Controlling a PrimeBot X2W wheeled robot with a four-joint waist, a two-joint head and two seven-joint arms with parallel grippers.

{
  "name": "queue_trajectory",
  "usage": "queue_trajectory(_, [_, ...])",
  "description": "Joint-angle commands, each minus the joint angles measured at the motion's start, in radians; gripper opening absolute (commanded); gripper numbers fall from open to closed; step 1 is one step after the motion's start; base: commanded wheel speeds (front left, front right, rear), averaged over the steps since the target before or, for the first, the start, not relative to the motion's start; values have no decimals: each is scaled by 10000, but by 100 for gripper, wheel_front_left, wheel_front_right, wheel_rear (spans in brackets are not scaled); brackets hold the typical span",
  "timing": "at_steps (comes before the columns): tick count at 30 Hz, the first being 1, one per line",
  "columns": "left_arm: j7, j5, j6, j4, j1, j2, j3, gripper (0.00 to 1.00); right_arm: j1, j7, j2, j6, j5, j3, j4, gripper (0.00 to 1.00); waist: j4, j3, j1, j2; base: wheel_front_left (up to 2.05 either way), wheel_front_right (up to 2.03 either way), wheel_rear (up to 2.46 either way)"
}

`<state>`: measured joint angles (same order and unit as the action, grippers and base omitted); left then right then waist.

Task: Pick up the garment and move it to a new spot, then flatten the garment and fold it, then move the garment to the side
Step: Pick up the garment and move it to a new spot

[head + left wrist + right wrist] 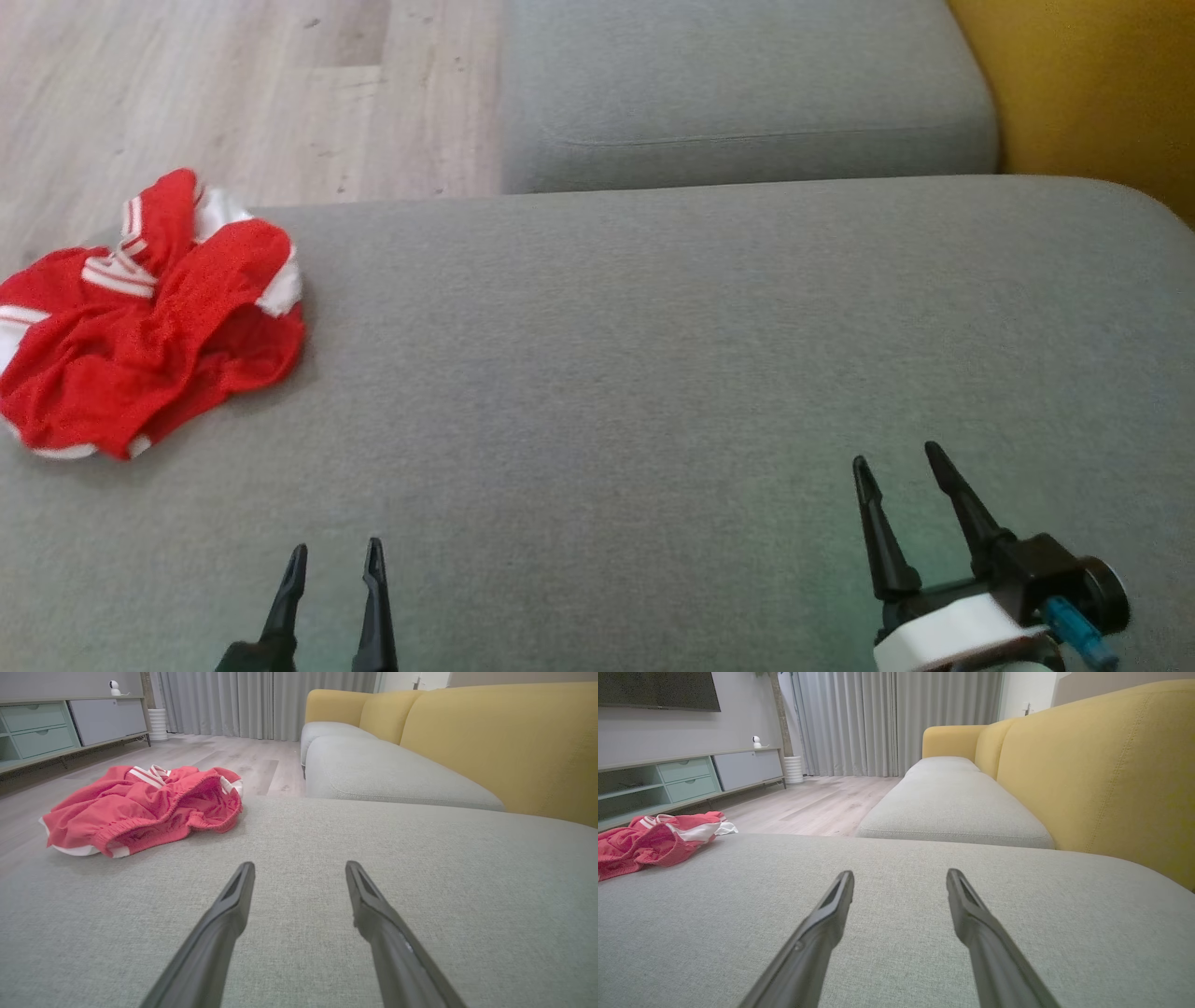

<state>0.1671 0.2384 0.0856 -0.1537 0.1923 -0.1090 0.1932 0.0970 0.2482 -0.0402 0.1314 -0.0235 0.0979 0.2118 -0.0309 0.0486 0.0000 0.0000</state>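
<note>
The red and white garment (154, 317) lies in a crumpled heap at the far left corner of the grey sofa cushion (653, 355); the left hand (336, 549) is wide open and holds nothing; the right hand (896, 457) is wide open and empty too; the 2 hands are over the cushion, well apart from the garment.

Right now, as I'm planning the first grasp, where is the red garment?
In the head view the red garment lies crumpled at the far left corner of the grey cushion, beside the wooden floor, on the robot's left.
</note>
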Motion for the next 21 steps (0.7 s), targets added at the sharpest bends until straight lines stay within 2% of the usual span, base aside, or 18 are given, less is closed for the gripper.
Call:
queue_trajectory(1, [43,103,59,373,-398,-84,-297,100,-219,136,-100,-7,-1,200,-363,100,-175,-15,0,0,0,0,0])
queue_trajectory(6, [11,100,75,436,-513,-153,-273,100,-138,136,-100,-7,-15,90,-515,100,-1083,-61,0,0,0,0,0])
queue_trajectory(16, [-93,111,235,729,-459,-419,-416,100,-141,136,-100,-7,-229,256,-570,100,-3579,-48,0,0,0,0,0])
queue_trajectory(21, [-150,197,312,906,-339,-582,-582,100,-204,136,-100,-7,-300,394,-539,100,-4456,6,0,0,0,0,0])
